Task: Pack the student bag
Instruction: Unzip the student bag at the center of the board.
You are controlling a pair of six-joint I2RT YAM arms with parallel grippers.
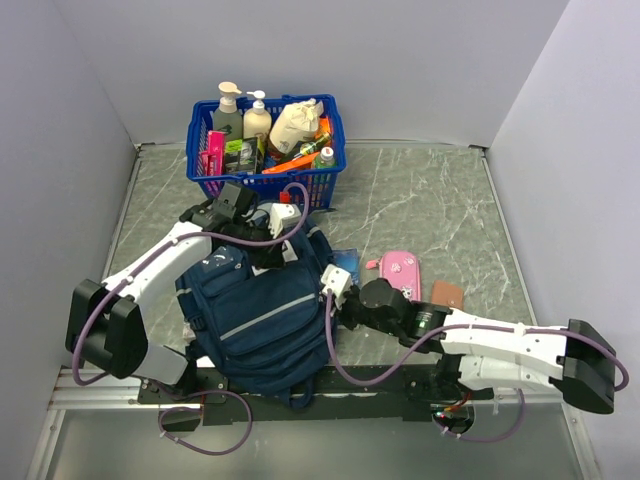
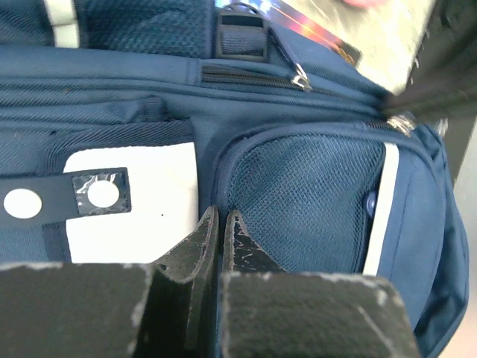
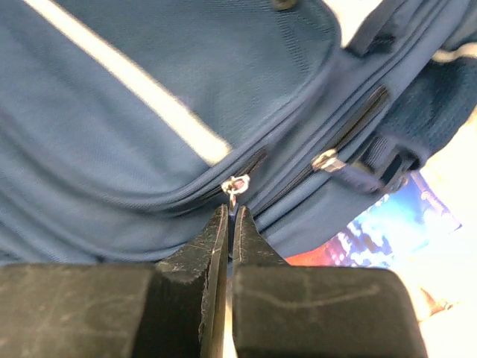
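Observation:
The student bag (image 1: 258, 312), a navy backpack with a pale stripe, lies flat at the near left of the table. My left gripper (image 1: 262, 240) is at the bag's far end. In the left wrist view it (image 2: 220, 218) is shut, pinching a fold of bag fabric between a white patch (image 2: 130, 216) and a mesh pocket (image 2: 305, 201). My right gripper (image 1: 336, 288) is at the bag's right side. In the right wrist view it (image 3: 232, 216) is shut on the tab of a metal zipper pull (image 3: 235, 185) just below the pale stripe (image 3: 141, 97).
A blue plastic basket (image 1: 330, 182) of bottles stands at the back, close to the left arm. A colourful booklet (image 1: 345, 260) lies partly under the bag's right side. A pink case (image 1: 400, 272) and a brown item (image 1: 447, 295) lie right of it. Grey walls close in both sides.

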